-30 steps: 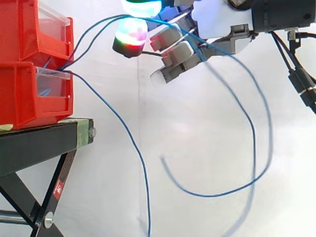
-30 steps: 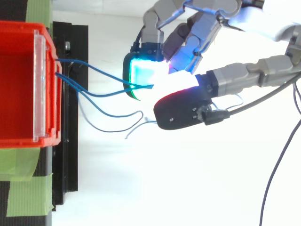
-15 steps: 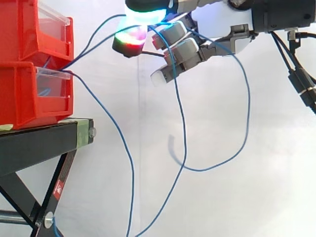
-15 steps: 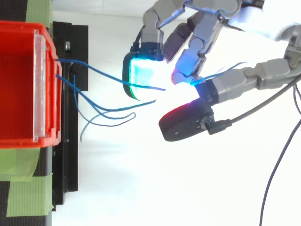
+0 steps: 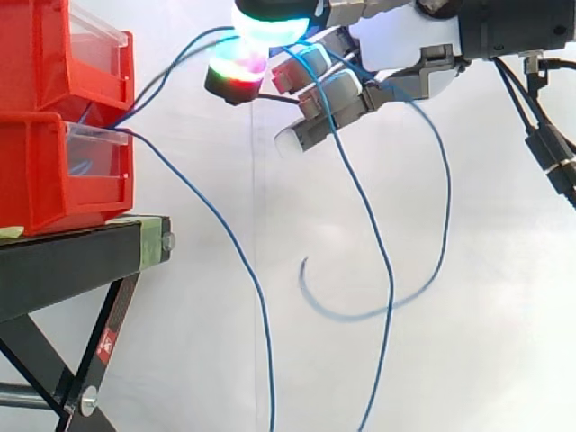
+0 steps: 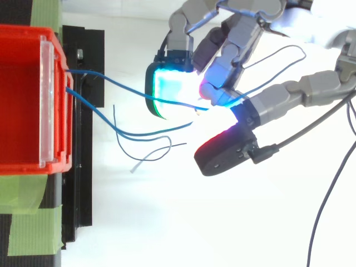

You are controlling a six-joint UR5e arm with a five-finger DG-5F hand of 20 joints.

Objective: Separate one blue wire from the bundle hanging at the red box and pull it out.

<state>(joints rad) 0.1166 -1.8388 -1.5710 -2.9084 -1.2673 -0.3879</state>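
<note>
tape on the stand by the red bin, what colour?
Light green. The tape shows best in the top view, beside the red bin.

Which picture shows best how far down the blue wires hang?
The side view: the blue wires drop in long loops from the red box and the hand to the bottom edge. The top view looks down on them, showing short strands between box and hand.

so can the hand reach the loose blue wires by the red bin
Probably yes: the hand hangs just beside the loose blue wires at the red bin, with nothing between.
</note>
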